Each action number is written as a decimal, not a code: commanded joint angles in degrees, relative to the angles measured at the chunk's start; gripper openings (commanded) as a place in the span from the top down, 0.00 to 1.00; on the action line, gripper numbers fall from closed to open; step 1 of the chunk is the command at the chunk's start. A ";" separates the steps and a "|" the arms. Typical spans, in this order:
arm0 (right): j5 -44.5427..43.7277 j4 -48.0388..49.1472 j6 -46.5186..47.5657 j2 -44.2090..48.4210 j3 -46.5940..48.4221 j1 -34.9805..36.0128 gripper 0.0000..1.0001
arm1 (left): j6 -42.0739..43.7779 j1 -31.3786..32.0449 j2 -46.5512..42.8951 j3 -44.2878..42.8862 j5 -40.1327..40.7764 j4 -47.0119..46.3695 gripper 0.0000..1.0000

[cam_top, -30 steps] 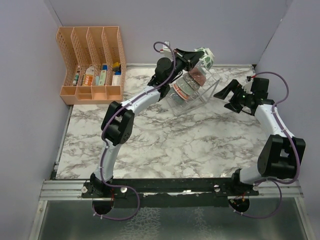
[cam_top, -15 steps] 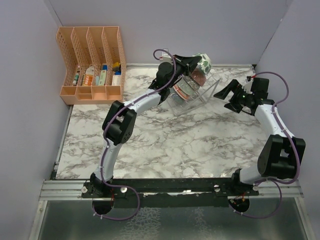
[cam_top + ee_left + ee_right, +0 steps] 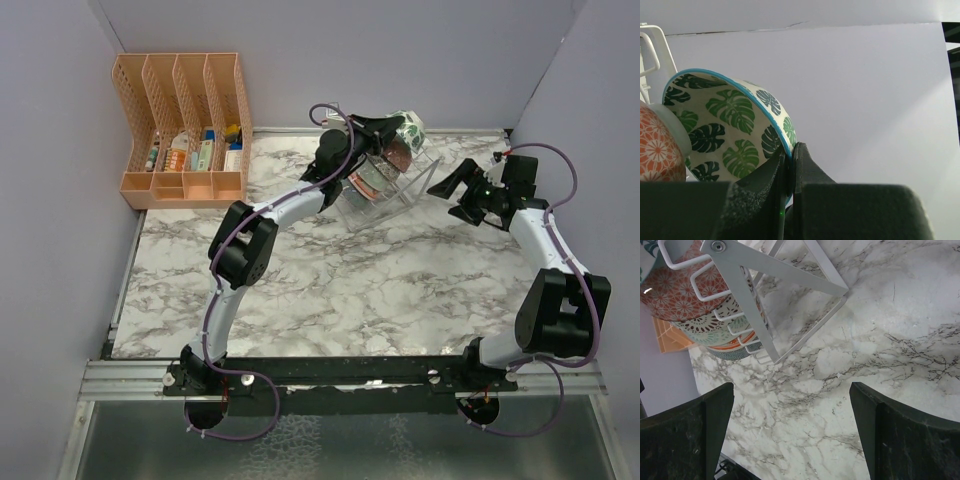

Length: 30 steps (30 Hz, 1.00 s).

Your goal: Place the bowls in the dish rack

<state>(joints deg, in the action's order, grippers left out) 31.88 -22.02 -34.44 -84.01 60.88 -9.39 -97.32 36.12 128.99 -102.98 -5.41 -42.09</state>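
Note:
A green leaf-patterned bowl (image 3: 735,125) with a blue rim hangs tilted at the far end of the white wire dish rack (image 3: 400,195). My left gripper (image 3: 790,152) is shut on its rim. From above, that bowl (image 3: 408,126) sits at the rack's top end beside my left gripper (image 3: 392,130). A red floral bowl (image 3: 677,295) and a lattice bowl (image 3: 710,326) stand on edge in the dish rack (image 3: 752,300). The red bowl (image 3: 655,150) touches the green one. My right gripper (image 3: 452,195) hovers open just right of the rack, its jaws wide over bare marble (image 3: 790,435).
An orange slotted organizer (image 3: 185,125) with small items stands at the back left corner. Lilac walls close in the table at the back and on both sides. The marble tabletop (image 3: 330,280) stretches in front of the rack.
My left gripper has carried the green bowl a little down and toward the rack's top end. The right arm has not moved.

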 commanded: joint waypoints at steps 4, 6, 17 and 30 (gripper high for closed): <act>1.61 2.08 0.95 -0.79 -0.11 -0.27 0.00 | -1.20 0.28 1.35 1.11 1.46 -2.37 1.00; 1.63 1.99 1.03 -0.85 -0.06 -0.27 0.00 | -1.67 0.27 2.03 0.84 1.27 -2.64 1.00; 1.52 1.75 1.30 -1.36 0.29 -0.23 0.00 | 0.20 0.25 2.93 -1.81 -0.34 3.43 0.98; 1.78 2.06 1.32 -1.76 0.11 -0.20 0.01 | 1.28 -0.30 3.38 -1.99 -0.57 5.88 0.81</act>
<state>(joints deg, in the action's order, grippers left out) 32.40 -21.39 -34.17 -84.93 60.88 -9.39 -96.47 36.10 131.61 -104.49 -5.13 -36.82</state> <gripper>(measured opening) 0.995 0.168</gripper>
